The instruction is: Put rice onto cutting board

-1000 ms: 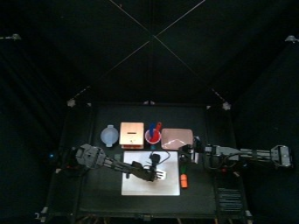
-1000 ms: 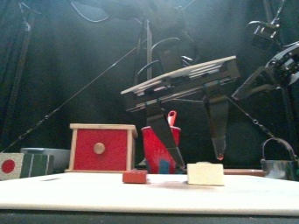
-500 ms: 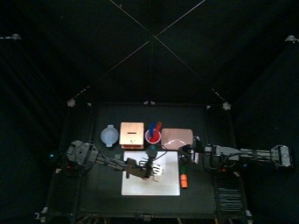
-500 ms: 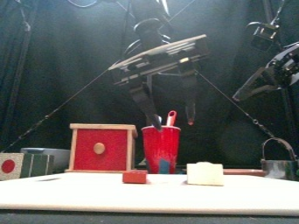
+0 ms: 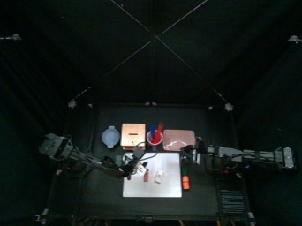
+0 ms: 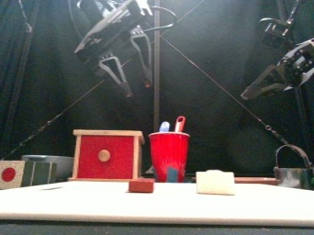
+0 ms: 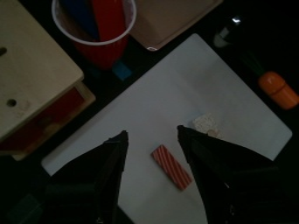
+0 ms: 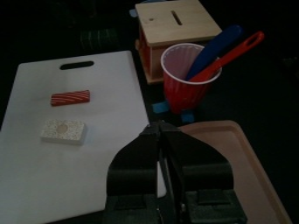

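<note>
The rice (image 7: pixel 207 125), a small pale block, lies on the white cutting board (image 7: pixel 222 83) beside a red striped piece (image 7: pixel 173 166). The front view shows the rice (image 6: pixel 216 182) resting on the cutting board (image 6: pixel 73 204) with the red piece (image 6: pixel 141 185) to its left. My left gripper (image 7: pixel 152 138) is open and empty. It hangs high above the table's left side (image 6: pixel 132 81), well clear of the rice. My right gripper (image 8: pixel 159 131) is shut and holds nothing. It hangs above the table beside the board's right edge, with the rice (image 8: pixel 65 129) ahead of it.
Behind the board stand a tan box with a red front (image 6: pixel 105 154), a red cup (image 6: pixel 168 156) holding utensils, and a brown tray (image 8: pixel 239 166). A bright orange oblong (image 7: pixel 278 87) lies just off the board's edge. A metal container (image 6: pixel 292 173) sits at the right.
My left gripper has lifted away from the rice and drawn back up and to the left, still open. The rice stays on the board. The right arm has not moved.
</note>
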Robot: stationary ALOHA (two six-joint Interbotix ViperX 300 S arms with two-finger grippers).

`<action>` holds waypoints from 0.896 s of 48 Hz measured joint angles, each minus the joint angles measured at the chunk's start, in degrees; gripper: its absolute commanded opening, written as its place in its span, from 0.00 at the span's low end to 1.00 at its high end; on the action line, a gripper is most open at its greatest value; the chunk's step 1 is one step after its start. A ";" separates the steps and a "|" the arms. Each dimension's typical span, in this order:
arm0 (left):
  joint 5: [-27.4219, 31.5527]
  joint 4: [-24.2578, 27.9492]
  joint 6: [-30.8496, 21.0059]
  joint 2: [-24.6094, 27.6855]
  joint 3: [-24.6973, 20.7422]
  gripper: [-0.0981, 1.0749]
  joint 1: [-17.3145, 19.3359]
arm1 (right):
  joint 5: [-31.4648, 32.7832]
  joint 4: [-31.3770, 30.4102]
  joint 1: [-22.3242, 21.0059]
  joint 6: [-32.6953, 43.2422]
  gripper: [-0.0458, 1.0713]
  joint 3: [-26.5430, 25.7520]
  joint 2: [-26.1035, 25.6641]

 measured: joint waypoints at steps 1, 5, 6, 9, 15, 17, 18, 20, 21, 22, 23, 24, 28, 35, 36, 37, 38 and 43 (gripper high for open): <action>-0.70 2.11 -0.44 -1.05 1.41 0.80 -0.53 | 0.09 0.00 0.09 0.00 0.07 0.00 -0.09; -2.55 7.29 -1.58 -4.22 5.19 0.80 -2.11 | 0.09 0.00 0.62 0.00 0.07 -0.26 -0.18; -3.08 8.44 -1.49 -5.19 6.15 0.80 -2.46 | 0.09 0.00 0.79 0.00 0.07 -0.35 -0.18; -4.57 10.63 -1.93 -7.12 8.44 0.80 -2.90 | 0.00 0.00 1.41 0.00 0.07 -0.53 -0.18; -9.32 15.38 -2.29 -11.69 13.01 0.80 -2.90 | -0.09 0.00 2.81 0.00 0.07 -0.79 -0.26; -10.90 17.67 -2.37 -13.18 14.15 0.80 -2.99 | -0.09 0.09 3.25 0.00 0.07 -0.88 -0.26; -11.34 18.46 -2.37 -13.71 14.59 0.80 -2.99 | -0.18 0.09 3.60 0.00 0.07 -0.88 -0.26; -12.57 20.48 -2.46 -14.94 15.38 0.80 -2.99 | -0.35 0.09 4.04 0.00 0.07 -0.88 -0.26; -13.01 21.71 -2.37 -15.56 15.91 0.80 -2.99 | -0.44 0.09 4.22 0.00 0.07 -0.88 -0.35; -13.36 23.03 -2.37 -16.26 16.52 0.80 -3.08 | -0.62 0.00 4.39 0.00 0.07 -0.88 -0.26; -13.62 23.99 -2.46 -16.70 16.96 0.80 -3.08 | -0.79 0.09 4.57 0.00 0.07 -0.88 -0.26; -13.89 24.96 -2.37 -17.23 17.40 0.80 -3.08 | -0.79 0.00 4.66 0.00 0.07 -0.88 -0.26; -14.33 28.04 -2.29 -18.90 19.07 0.80 -3.08 | -0.97 0.09 4.83 0.00 0.07 -0.88 -0.26; -14.77 30.32 -2.29 -20.04 21.18 0.80 -3.08 | -1.05 0.09 4.83 0.00 0.07 -0.88 -0.35; -14.77 30.41 -2.20 -20.04 21.27 0.80 -3.08 | -1.05 0.09 4.83 0.00 0.07 -0.88 -0.35; -14.77 30.59 -2.11 -20.04 21.36 0.80 -2.99 | -1.05 0.09 4.83 0.00 0.07 -0.88 -0.35; -14.77 30.59 -2.11 -20.13 21.36 0.80 -2.99 | -1.05 0.09 4.83 0.00 0.07 -0.88 -0.35; -14.77 30.67 -1.93 -20.13 21.45 0.80 -2.90 | -1.05 0.00 4.92 0.00 0.07 -0.88 -0.35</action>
